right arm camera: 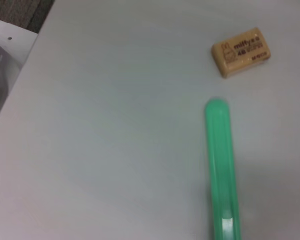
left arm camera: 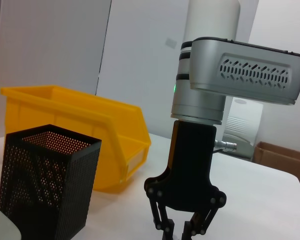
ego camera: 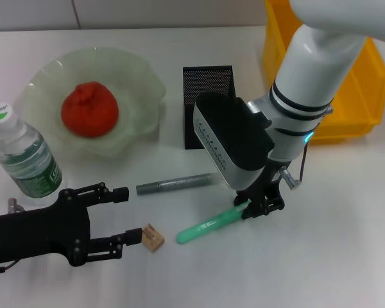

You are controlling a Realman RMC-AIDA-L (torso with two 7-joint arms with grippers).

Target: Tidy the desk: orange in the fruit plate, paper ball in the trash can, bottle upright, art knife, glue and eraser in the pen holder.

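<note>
Currently the right hand [ego camera: 255, 206] at lower centre is closed on one end of the green art knife [ego camera: 208, 226], which lies on the bench [ego camera: 346, 244]. Lower left, the left hand [ego camera: 125, 215] rests open beside the eraser [ego camera: 153, 237]. The orange [ego camera: 90, 110] sits in the fruit plate [ego camera: 141, 83], upper left.

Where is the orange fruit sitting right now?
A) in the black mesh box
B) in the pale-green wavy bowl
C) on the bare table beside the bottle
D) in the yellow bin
B: the head view shows the orange resting inside the pale-green wavy bowl, away from both hands.
</note>
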